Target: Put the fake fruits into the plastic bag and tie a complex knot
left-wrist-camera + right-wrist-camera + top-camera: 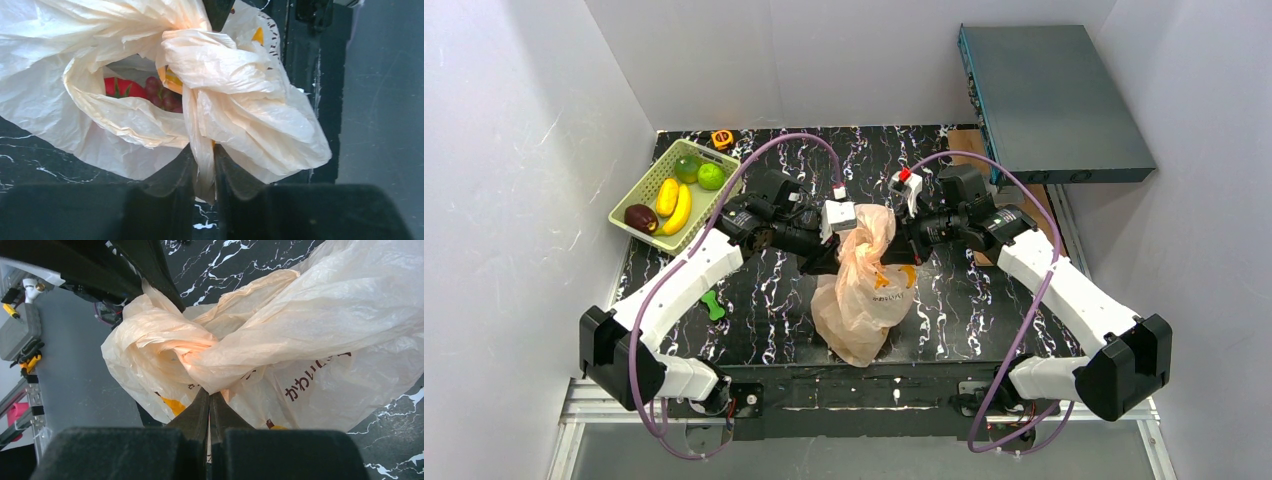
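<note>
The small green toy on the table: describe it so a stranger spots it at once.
On the black marbled table, look left of the peach plastic bag in the middle. Beside the left arm's white forearm lies a small bone-shaped green toy, alone on the tabletop, unlike the green fruit up in the basket.

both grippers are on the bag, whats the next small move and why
Probably pull the left gripper and right gripper apart: each pinches a bunched strip of the plastic bag, the twist between them looks loose, and the mouth gapes open over the red tomato and grapes.
</note>
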Controlling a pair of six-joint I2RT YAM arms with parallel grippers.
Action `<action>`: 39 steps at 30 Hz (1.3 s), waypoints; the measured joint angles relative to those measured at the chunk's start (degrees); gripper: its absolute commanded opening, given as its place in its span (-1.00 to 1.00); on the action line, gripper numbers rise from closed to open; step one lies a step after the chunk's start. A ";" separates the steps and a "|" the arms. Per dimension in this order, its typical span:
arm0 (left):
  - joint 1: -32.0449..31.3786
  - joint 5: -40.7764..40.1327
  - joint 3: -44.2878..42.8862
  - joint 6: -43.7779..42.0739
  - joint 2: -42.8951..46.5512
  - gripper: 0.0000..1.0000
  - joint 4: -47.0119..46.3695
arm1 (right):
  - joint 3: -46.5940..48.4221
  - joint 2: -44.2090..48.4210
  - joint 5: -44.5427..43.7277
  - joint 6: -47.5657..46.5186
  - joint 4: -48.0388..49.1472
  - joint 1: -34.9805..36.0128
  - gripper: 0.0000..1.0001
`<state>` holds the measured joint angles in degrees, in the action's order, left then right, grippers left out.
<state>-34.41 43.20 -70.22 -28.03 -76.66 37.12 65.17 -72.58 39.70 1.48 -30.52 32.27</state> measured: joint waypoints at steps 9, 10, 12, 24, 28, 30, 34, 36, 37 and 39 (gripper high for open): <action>1.66 -2.01 4.00 1.33 2.80 -1.00 -2.12 | 0.00 2.08 -2.84 -6.67 -5.18 -0.44 -0.97; 2.99 -2.32 4.83 1.75 3.63 -1.00 -1.70 | 0.00 2.93 -3.69 -8.00 -6.38 -0.87 -0.97; 5.31 -2.82 6.14 2.38 4.72 -1.00 -1.49 | 0.00 4.81 -5.27 -10.64 -8.37 -1.92 -0.97; 10.12 -3.43 13.64 1.81 4.24 -1.00 -1.62 | -2.01 6.62 -10.80 -19.45 -12.81 -4.33 -0.97; 10.25 -3.28 13.57 2.71 1.81 -1.00 -2.29 | -1.70 4.63 -9.77 -19.67 -12.68 -3.30 -0.26; 10.27 -3.15 13.49 3.26 1.05 -1.00 -2.38 | -1.16 3.80 -8.85 -19.63 -13.03 -2.80 0.18; 10.27 -2.62 13.03 4.22 0.96 -1.00 -2.82 | -0.02 2.78 -7.61 -20.35 -12.59 -1.70 0.38; 10.25 -2.23 12.87 4.63 0.96 -1.00 -3.04 | 0.04 2.25 -7.61 -20.44 -12.00 -1.01 0.34; 10.25 -2.08 12.83 4.76 0.96 -1.00 -3.21 | 0.04 1.84 -7.65 -20.46 -11.58 -0.66 0.30; 10.25 -1.99 12.83 5.14 0.96 -1.00 -3.48 | 0.04 0.81 -7.96 -20.39 -10.78 -0.07 0.26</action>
<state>-24.16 41.21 -57.39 -22.90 -75.70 33.65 65.21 -71.77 31.75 -18.92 -41.30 32.21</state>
